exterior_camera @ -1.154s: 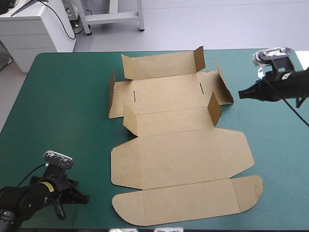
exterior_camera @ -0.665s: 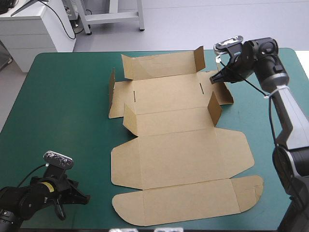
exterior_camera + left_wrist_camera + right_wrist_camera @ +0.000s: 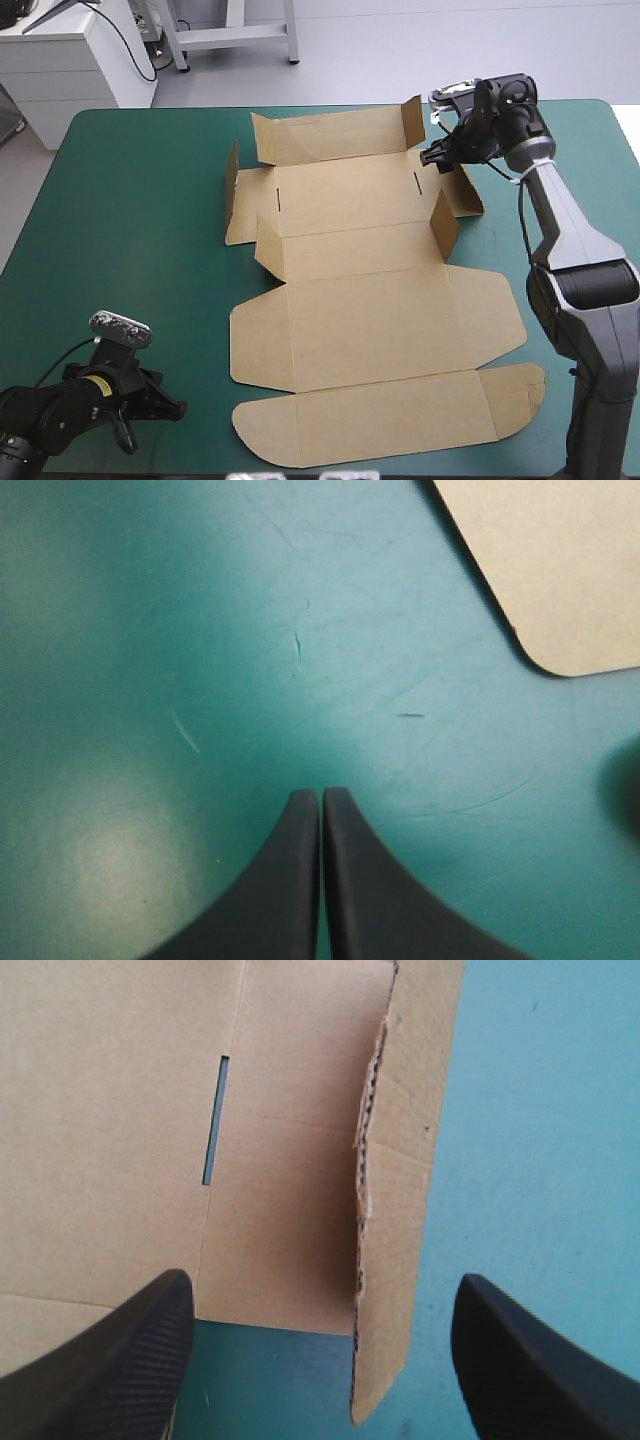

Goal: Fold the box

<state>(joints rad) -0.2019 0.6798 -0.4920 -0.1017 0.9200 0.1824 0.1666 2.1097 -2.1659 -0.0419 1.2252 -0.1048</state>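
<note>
Teal-green cover (image 3: 130,220) is filling most of the high view, and I am watching the brown box (image 3: 370,320) lying over its middle, reaching from the upper centre of the frame down almost to the lower edge. Its near panels are lying flat, while the far panels are standing with several short walls partly raised. My right arm is coming in along the right side of the frame, and the right gripper (image 3: 432,155) is hovering at the box's upper right corner with its black fingers standing wide apart, gripping nothing. Between those fingers a raised side flap (image 3: 385,1210) is showing its rough cut edge, with teal-green cover beyond it. My left gripper (image 3: 320,798) is waiting in the lower left of the frame, well apart from the box, its fingers pressed together over bare cover. A narrow slot (image 3: 215,1120) is showing in the panel beside the flap.
</note>
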